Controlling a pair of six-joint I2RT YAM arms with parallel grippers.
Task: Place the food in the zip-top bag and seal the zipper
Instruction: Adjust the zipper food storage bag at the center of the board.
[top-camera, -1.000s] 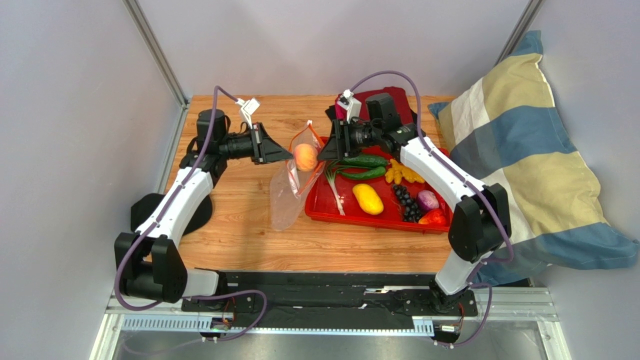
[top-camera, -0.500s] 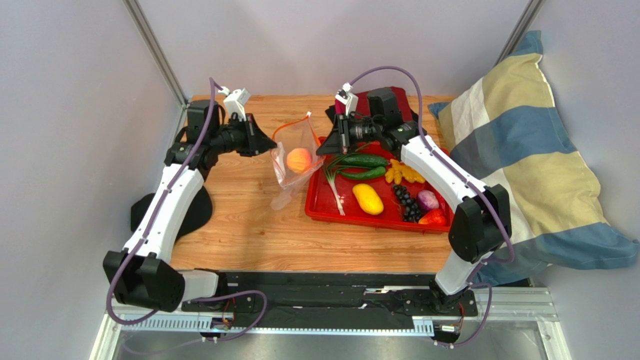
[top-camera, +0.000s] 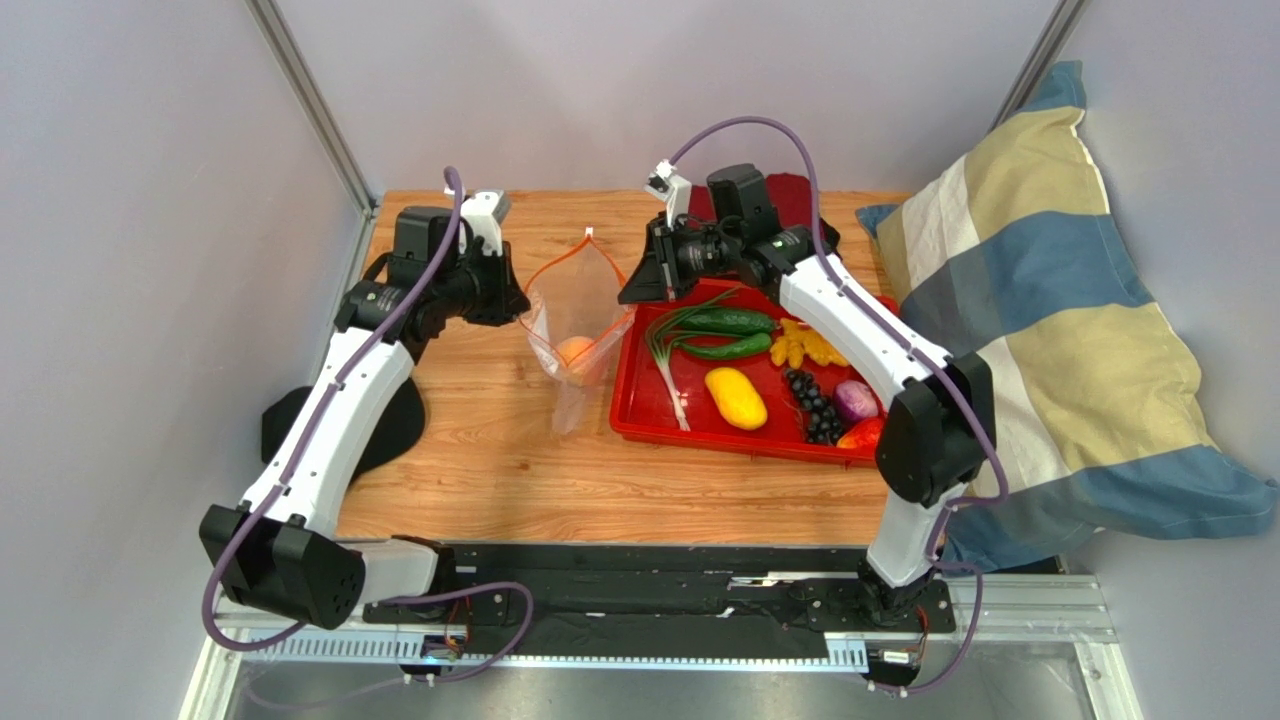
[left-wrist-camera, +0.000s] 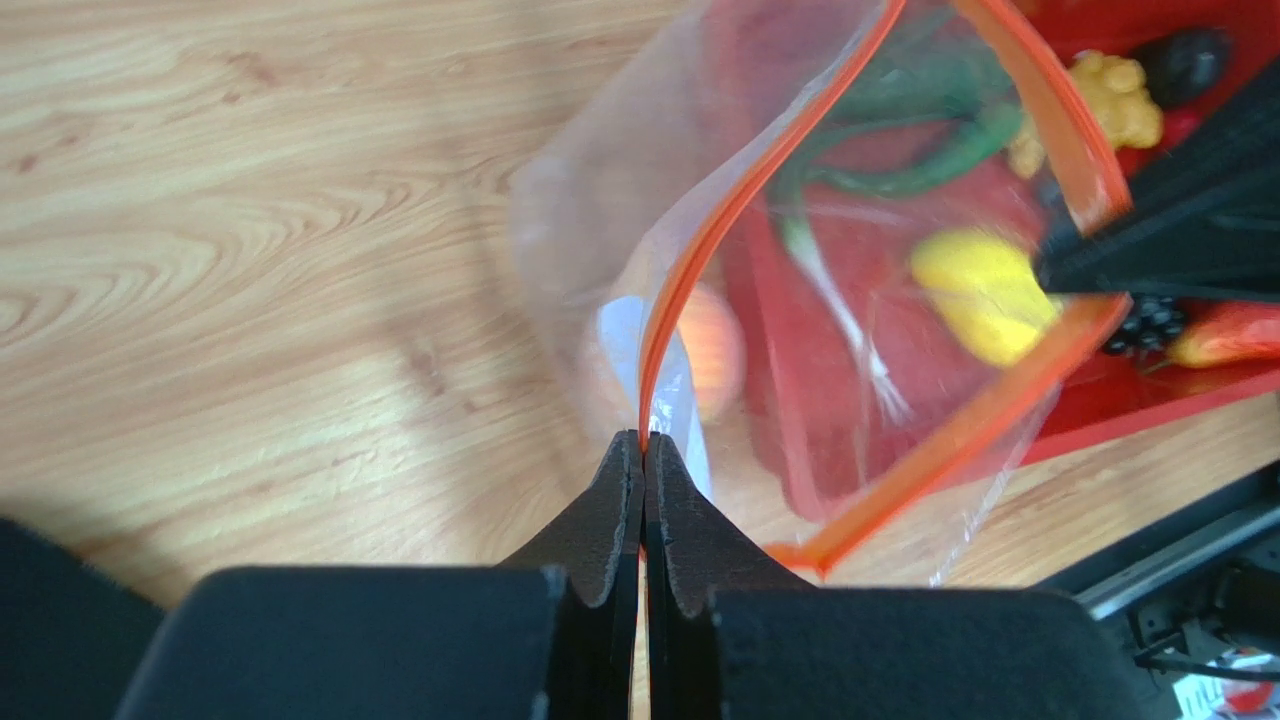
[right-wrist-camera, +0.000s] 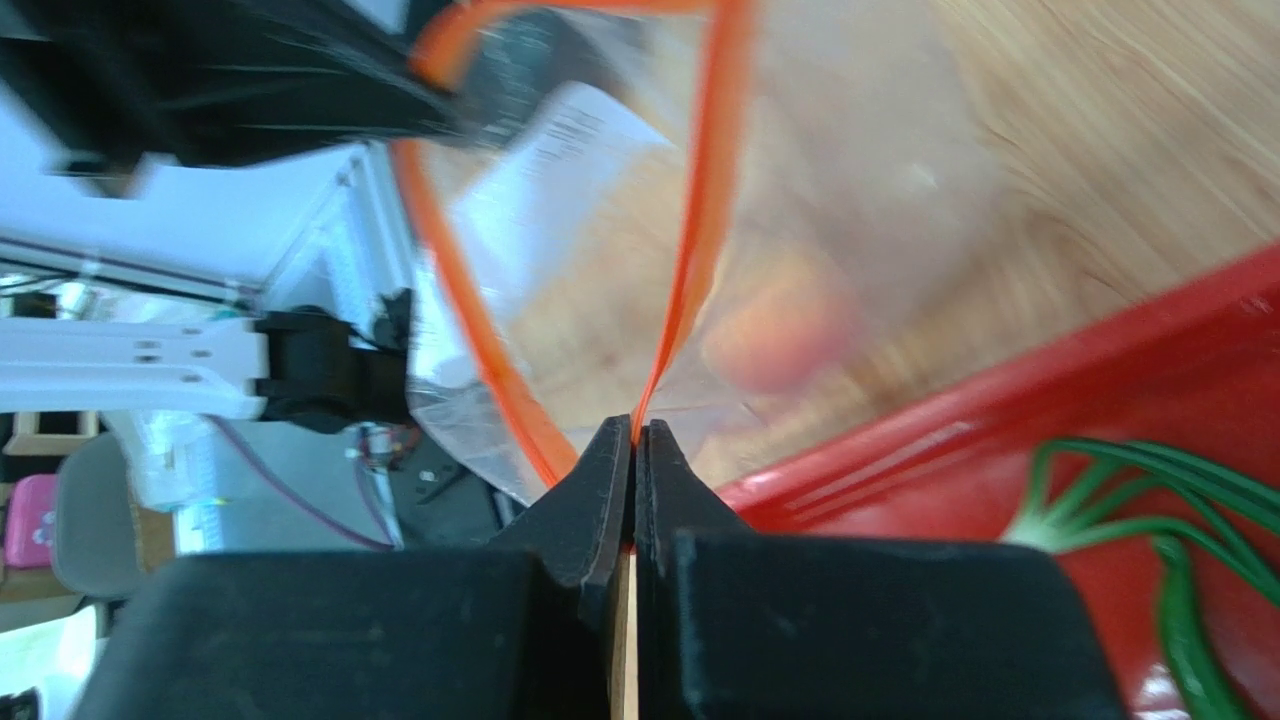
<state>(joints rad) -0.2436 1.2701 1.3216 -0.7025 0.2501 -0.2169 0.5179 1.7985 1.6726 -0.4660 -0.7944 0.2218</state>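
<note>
Since a second ago the right gripper (right-wrist-camera: 633, 428) has closed on the zipper (left-wrist-camera: 718, 225), and the peach (top-camera: 576, 353) has dropped lower in the bag (top-camera: 583, 393). Both arms reach forward and turn inward, facing each other across the bag mouth. The left gripper (left-wrist-camera: 643, 443) pinches the opposite zipper edge, jaws pressed together. The bag hangs open over the wooden table (top-camera: 481, 450), just beside the red tray (top-camera: 751, 440) holding the other food. A striped pillow (top-camera: 1052, 330) lies to the right, and grey walls enclose the table.

Clear bag (top-camera: 571, 393), orange zipper (left-wrist-camera: 718, 240), red tray (top-camera: 706, 437), blue-and-cream striped pillow (top-camera: 1052, 300)
</note>
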